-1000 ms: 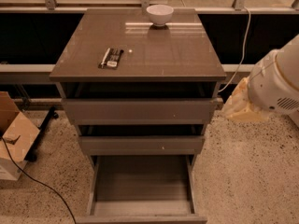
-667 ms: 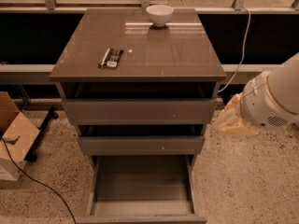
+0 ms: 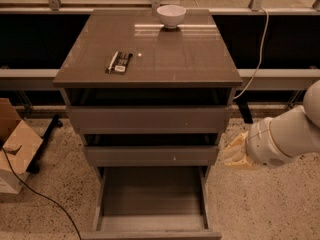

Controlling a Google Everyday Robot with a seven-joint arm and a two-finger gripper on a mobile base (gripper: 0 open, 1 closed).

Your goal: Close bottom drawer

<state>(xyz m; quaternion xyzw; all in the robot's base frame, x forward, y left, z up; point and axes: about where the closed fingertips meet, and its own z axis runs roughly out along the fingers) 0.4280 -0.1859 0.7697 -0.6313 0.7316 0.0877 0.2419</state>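
Note:
The grey-brown cabinet stands in the middle of the camera view. Its bottom drawer is pulled far out toward me, showing a wide, shallow, empty grey tray; its flat front lies along the lower frame edge. The two upper drawers stick out only a little. My gripper is at the right, at the end of the white arm, just off the cabinet's right side at the height of the middle drawer, above and right of the open bottom drawer.
A white bowl and a dark flat packet lie on the cabinet top. A cardboard box and a black cable are on the speckled floor at left. A white cord hangs at right.
My arm and gripper have moved left and down, from the right edge of view toward the cabinet's right side. The drawers have not moved.

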